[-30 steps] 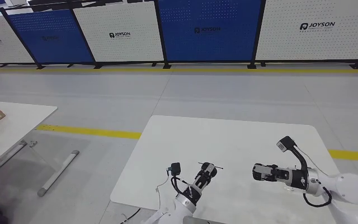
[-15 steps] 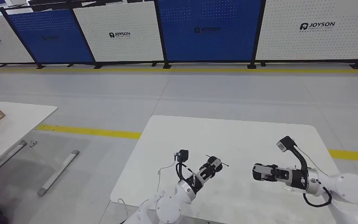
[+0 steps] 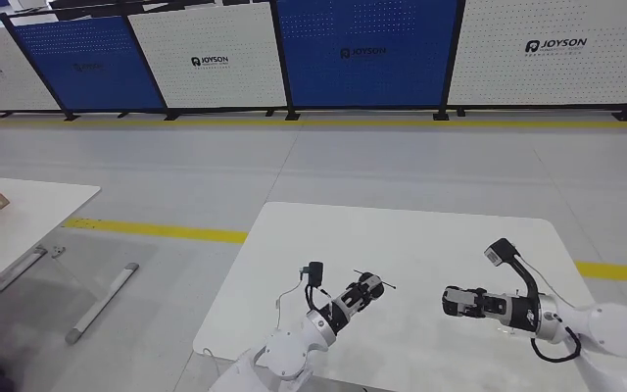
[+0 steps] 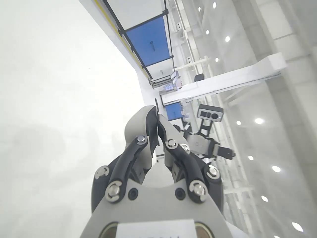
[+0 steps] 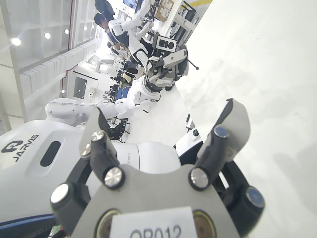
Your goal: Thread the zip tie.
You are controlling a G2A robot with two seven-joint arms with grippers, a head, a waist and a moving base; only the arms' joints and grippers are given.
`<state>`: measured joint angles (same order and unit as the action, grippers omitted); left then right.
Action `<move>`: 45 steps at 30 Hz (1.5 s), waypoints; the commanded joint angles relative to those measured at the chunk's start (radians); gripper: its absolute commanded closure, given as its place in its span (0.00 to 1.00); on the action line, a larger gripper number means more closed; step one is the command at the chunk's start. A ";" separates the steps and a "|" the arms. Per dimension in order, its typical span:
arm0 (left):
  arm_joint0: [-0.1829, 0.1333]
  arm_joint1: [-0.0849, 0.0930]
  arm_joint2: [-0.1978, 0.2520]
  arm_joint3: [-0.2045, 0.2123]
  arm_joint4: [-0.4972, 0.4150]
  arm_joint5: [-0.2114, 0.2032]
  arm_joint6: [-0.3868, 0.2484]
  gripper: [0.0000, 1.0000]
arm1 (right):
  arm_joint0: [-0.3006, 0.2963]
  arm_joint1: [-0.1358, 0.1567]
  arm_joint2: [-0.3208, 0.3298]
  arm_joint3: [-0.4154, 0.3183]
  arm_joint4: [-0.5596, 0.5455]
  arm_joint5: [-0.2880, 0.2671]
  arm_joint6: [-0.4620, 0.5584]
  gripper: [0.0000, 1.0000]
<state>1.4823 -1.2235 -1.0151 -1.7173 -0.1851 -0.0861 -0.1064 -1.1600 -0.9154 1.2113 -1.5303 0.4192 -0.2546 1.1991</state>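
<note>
A thin black zip tie [image 3: 385,284] is pinched crosswise in my left gripper [image 3: 370,286], which is shut on it well above the white table [image 3: 411,235] near the front edge. In the left wrist view only a short black end of the zip tie [image 4: 156,103] sticks out past the closed fingertips of the left gripper [image 4: 157,118]. My right gripper [image 3: 447,301] hovers to the right of it, open and holding nothing, pointing toward the left one. The right wrist view shows its spread right gripper [image 5: 164,110] and, farther off, the zip tie [image 5: 193,65] in the left gripper [image 5: 182,61].
The white table carries nothing else, with bare surface behind both grippers. Its front edge runs close under the left arm. Beyond it lie grey floor with yellow lines and blue and white partition panels [image 3: 362,54]. Another white table [image 3: 39,211] stands far left.
My left gripper has shifted right and a little away from the front edge with the zip tie, and its wrist has turned. The right arm has kept still.
</note>
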 commanded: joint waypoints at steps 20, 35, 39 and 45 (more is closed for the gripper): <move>0.000 0.000 0.000 0.000 0.012 0.000 0.001 1.00 | 0.341 0.086 -0.286 0.077 -0.068 0.139 0.191 0.00; 0.000 0.000 0.000 0.000 0.012 0.000 0.001 1.00 | 0.341 0.086 -0.286 0.077 -0.068 0.139 0.191 0.00; 0.000 0.000 0.000 0.000 0.012 0.000 0.001 1.00 | 0.341 0.086 -0.286 0.077 -0.068 0.139 0.191 0.00; 0.016 -0.004 -0.025 -0.045 -0.114 -0.061 0.016 1.00 | 0.341 0.086 -0.286 0.077 -0.068 0.139 0.191 0.00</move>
<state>1.4911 -1.2280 -1.0295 -1.7466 -0.2526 -0.1262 -0.0819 -0.8190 -0.8291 0.9249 -1.4529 0.3508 -0.1154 1.3900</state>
